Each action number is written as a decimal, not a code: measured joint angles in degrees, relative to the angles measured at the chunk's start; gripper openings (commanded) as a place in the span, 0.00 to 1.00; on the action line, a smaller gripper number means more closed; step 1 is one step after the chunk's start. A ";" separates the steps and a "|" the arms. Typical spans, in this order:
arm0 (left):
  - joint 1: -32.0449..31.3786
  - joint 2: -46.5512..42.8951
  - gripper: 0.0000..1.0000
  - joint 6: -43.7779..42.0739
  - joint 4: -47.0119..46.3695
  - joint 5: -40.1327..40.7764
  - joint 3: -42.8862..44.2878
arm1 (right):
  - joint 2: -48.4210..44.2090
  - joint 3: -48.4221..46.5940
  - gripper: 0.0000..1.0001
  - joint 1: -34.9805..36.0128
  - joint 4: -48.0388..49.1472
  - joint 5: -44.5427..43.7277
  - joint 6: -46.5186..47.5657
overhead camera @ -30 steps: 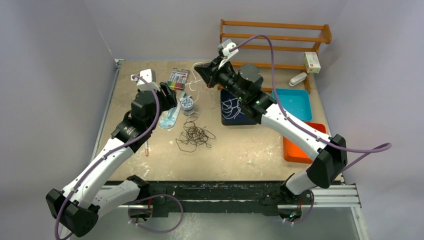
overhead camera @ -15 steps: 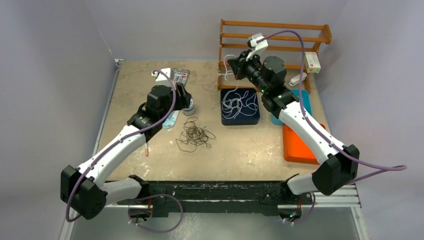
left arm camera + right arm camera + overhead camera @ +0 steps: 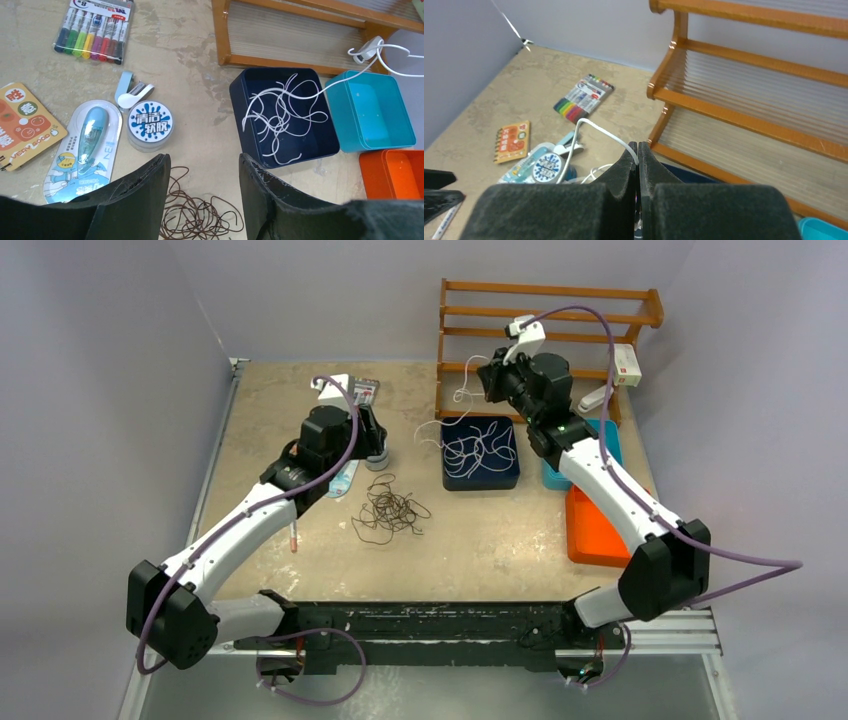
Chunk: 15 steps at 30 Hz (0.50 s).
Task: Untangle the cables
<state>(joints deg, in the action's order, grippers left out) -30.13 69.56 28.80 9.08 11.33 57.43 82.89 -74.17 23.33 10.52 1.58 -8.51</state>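
A tangle of dark brown cables (image 3: 390, 510) lies on the table, showing just below my left gripper's fingers (image 3: 200, 215). My left gripper (image 3: 368, 432) (image 3: 204, 162) hovers above it, open, with nothing between its jaws. White cables (image 3: 478, 450) (image 3: 280, 112) lie looped in a navy box (image 3: 447, 480) (image 3: 239, 115). My right gripper (image 3: 490, 375) (image 3: 638, 147) is raised over the back of that box, in front of the rack, shut on a white cable (image 3: 601, 131) that trails down into the box.
A wooden rack (image 3: 550, 315) stands at the back right. A teal box (image 3: 372, 117) and an orange tray (image 3: 590, 530) sit right of the navy box. A marker pack (image 3: 95, 30), a round tin (image 3: 150, 125), a blister pack (image 3: 85, 145) and an orange booklet (image 3: 25, 125) lie at the left.
My right gripper swung right from the table's back middle to above the navy box, dragging the white cable along. My left gripper moved right, over the brown tangle.
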 measured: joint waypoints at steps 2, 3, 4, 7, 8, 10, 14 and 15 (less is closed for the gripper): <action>0.00 0.00 0.52 -0.11 0.42 0.42 0.00 | 0.46 0.76 0.00 -0.39 0.00 -0.46 -0.02; 0.00 0.00 0.52 -0.13 0.68 0.72 0.00 | 0.74 1.16 0.00 -0.55 0.02 -0.59 -0.02; 0.00 0.00 0.52 -0.20 0.90 1.03 0.00 | 1.05 1.49 0.00 -0.61 0.00 -0.61 -0.02; 0.00 -0.04 0.52 -0.46 1.36 1.68 0.00 | 1.86 2.16 0.00 -0.81 -0.02 -0.63 -0.02; 0.00 -0.04 0.52 -0.48 1.42 1.90 0.00 | 2.03 2.47 0.00 -0.87 -0.02 -0.63 -0.02; 0.00 -0.07 0.52 -0.48 1.49 2.21 -0.02 | 2.23 3.04 0.00 -0.87 0.04 -0.63 -0.04; 0.00 -0.17 0.52 -0.46 1.73 2.47 -0.02 | 2.45 4.57 0.00 -0.90 0.59 -1.40 -0.07; 0.00 -0.17 0.52 -0.44 1.75 2.49 -0.02 | 2.73 5.22 0.00 -0.90 1.25 -2.03 -0.09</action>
<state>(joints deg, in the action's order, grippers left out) -30.13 69.38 28.36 10.83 13.82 57.41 85.62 -68.95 22.44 11.77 -0.45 -8.60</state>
